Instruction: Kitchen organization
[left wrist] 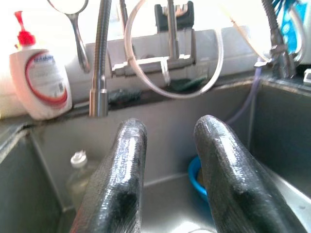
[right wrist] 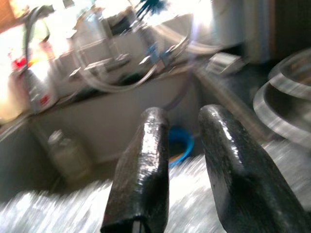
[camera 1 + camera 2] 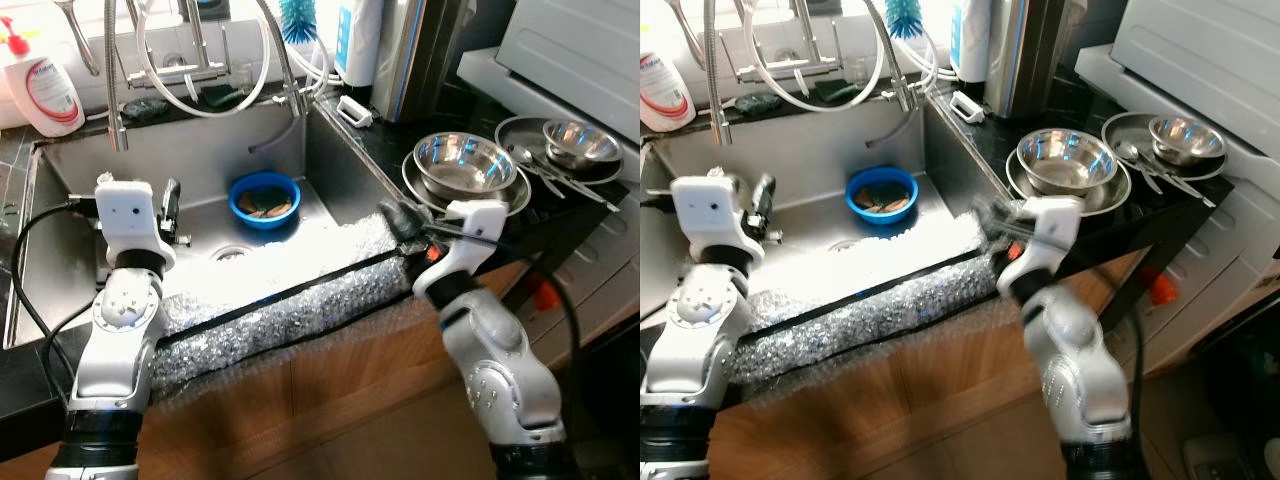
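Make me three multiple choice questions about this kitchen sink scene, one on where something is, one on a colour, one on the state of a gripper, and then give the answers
1. Where does the blue bowl sit?
A. Inside the sink basin
B. On the counter right of the sink
C. On the floor

2. What colour is the cap of the soap bottle behind the sink?
A. Green
B. Red
C. Black

3. How do the left gripper's fingers stand?
A. Shut on the faucet
B. Shut on a spoon
C. Open, holding nothing

Answers:
1. A: the blue bowl rests on the bottom of the sink, near the drain.
2. B: the soap bottle is white with a red pump cap.
3. C: the left gripper shows a clear gap between its two fingers, with nothing in it, above the basin.
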{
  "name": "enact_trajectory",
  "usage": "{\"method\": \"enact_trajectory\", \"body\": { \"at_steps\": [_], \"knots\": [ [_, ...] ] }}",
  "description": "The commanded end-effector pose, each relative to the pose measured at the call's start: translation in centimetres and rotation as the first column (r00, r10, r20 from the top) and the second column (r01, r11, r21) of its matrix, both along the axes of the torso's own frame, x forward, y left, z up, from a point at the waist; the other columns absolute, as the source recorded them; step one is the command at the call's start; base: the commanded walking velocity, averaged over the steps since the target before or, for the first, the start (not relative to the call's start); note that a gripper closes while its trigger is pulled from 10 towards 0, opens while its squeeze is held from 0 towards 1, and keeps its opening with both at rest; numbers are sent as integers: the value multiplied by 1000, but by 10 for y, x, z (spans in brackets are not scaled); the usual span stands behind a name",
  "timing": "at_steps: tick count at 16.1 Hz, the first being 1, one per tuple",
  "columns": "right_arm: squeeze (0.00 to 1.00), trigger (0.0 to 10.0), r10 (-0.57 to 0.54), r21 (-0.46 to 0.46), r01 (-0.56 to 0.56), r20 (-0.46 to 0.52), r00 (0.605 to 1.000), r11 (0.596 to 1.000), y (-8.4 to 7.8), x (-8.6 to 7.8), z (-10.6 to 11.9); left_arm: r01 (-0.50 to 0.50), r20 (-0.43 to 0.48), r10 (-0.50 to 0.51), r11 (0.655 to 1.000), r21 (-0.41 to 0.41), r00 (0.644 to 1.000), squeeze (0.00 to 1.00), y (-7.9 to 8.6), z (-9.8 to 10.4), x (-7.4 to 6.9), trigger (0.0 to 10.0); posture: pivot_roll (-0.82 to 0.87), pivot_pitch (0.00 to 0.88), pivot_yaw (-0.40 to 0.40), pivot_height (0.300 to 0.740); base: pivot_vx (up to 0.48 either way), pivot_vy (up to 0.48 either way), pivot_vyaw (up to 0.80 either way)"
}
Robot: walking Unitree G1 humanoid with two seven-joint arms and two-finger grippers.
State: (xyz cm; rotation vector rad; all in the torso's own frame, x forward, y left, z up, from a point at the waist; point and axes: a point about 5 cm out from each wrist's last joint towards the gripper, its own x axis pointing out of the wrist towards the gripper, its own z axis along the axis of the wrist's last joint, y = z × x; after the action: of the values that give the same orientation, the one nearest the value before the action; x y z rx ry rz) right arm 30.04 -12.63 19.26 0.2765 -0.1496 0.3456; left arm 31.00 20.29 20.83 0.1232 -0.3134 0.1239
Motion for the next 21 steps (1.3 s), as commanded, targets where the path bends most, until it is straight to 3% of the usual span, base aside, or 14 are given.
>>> {"method": "enact_trajectory", "body": {
  "at_steps": [1, 2, 3, 4, 7, 13, 14, 15, 21],
  "knots": [
    [0, 10000, -44, 12, 44, 8, 999, 999, -7, 3, 6, 5, 31, -6, 1000, 24, 999, 0, 1, 7, -2, 10000, -13, 88, -2, 740, 0, 0, 0],
    [0, 10000, -129, 37, 129, 2, 992, 991, -21, 12, 17, 6, 35, -7, 1000, 23, 999, 0, 1, 6, -4, 10000, -15, 88, 0, 740, 0, 0, 0],
    [247, 10000, -182, 37, 182, -9, 983, 983, -33, 20, 24, 8, 37, -9, 1000, 23, 999, 0, 1, 6, -5, 10000, -20, 86, 5, 740, 0, 0, 0],
    [1000, 10000, -206, 38, 208, -33, 978, 977, -39, 25, 24, 9, 37, -10, 1000, 24, 999, 0, 1, 6, -5, 10000, -20, 86, 5, 740, 0, 0, 0],
    [1000, 10000, -314, 121, 322, -79, 946, 939, -65, 42, 35, 28, 42, -29, 999, 43, 999, 0, -3, 8, -5, 10000, -19, 80, 10, 740, 0, 0, 0],
    [1000, 10000, -354, 182, 397, -229, 907, 899, -74, 69, 33, 61, 46, -65, 996, 66, 997, 0, -9, 9, -4, 10000, -12, 50, 12, 740, 0, 0, 0],
    [400, 10000, -366, 188, 415, -245, 898, 890, -76, 72, 34, 63, 47, -66, 996, 67, 997, 0, -9, 9, -4, 10000, -12, 51, 13, 740, 0, 0, 0],
    [0, 10000, -388, 201, 445, -270, 881, 873, -80, 76, 35, 64, 49, -67, 996, 67, 997, 0, -9, 10, -4, 10000, -12, 56, 12, 740, 0, 0, 0],
    [0, 10000, -441, 275, 507, -268, 856, 817, -91, 84, 49, 56, 51, -60, 996, 62, 997, 0, -7, 10, -5, 10000, -14, 77, 13, 740, 0, 0, 0]
  ]
}}
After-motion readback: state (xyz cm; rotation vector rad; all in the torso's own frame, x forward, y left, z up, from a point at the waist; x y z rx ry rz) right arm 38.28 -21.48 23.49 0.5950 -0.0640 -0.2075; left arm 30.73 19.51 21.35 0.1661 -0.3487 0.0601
